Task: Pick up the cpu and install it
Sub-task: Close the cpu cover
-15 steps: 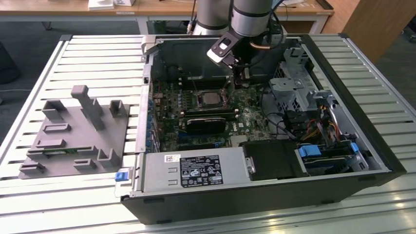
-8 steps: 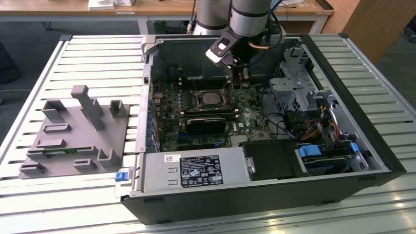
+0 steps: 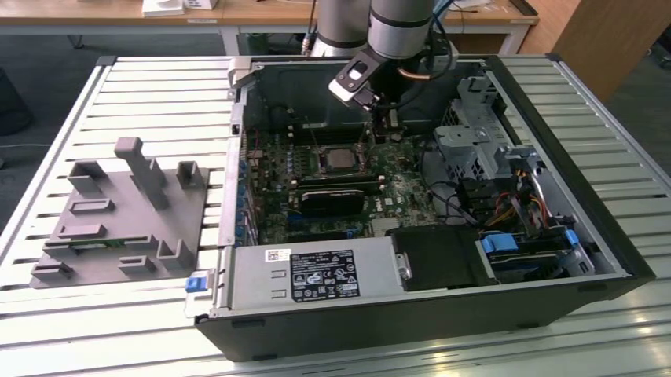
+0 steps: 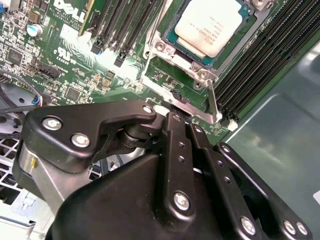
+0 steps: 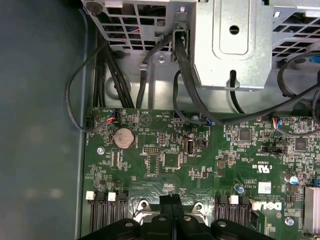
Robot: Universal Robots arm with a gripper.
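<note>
Just one cpu (image 4: 212, 22) in one socket (image 4: 165, 52).

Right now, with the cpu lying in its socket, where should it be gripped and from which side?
By two opposite thin edges, coming straight down from above, I'd judge. The cpu lies flat, silver top up, inside the socket frame, with memory slots close alongside, so a sideways approach looks blocked.

On the green motherboard (image 5: 200, 165), a coin battery (image 5: 123, 136) sits near the edge where black cables (image 5: 182, 60) plug in, running from a metal cage (image 5: 235, 45) beside the board. Over the board's opposite side, between memory slots (image 5: 102, 215), is the claw (image 5: 171, 200), fingertips pressed together.
</note>
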